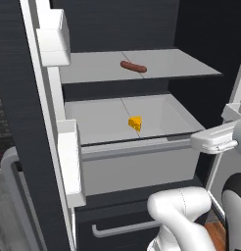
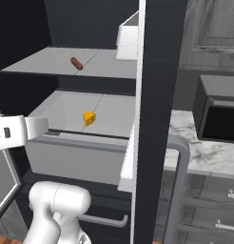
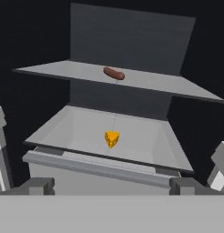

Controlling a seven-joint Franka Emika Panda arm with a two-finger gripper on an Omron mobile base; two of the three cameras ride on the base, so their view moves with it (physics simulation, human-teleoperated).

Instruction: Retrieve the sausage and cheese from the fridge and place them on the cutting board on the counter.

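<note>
Three views face the open fridge [image 1: 142, 29], seemingly near.

Fridge [image 1: 24, 122]: matt black shell with fine horizontal graining; shelves [image 1: 186, 66] smooth, pale grey, matt. Sausage [image 1: 133, 66]: smooth reddish-brown skin. Cheese [image 1: 135, 123]: matt yellow-orange, pitted with holes. Counter [image 2: 204, 152]: veined white-grey marble. Drawer handle [image 1: 123, 229]: smooth grey, metal-like.

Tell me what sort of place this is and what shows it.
A kitchen, seen from in front of an open fridge. Its pale shelves hold a sausage and, lower down, a cheese wedge. In the right base view a marble counter over grey cabinets stands beside it.
</note>
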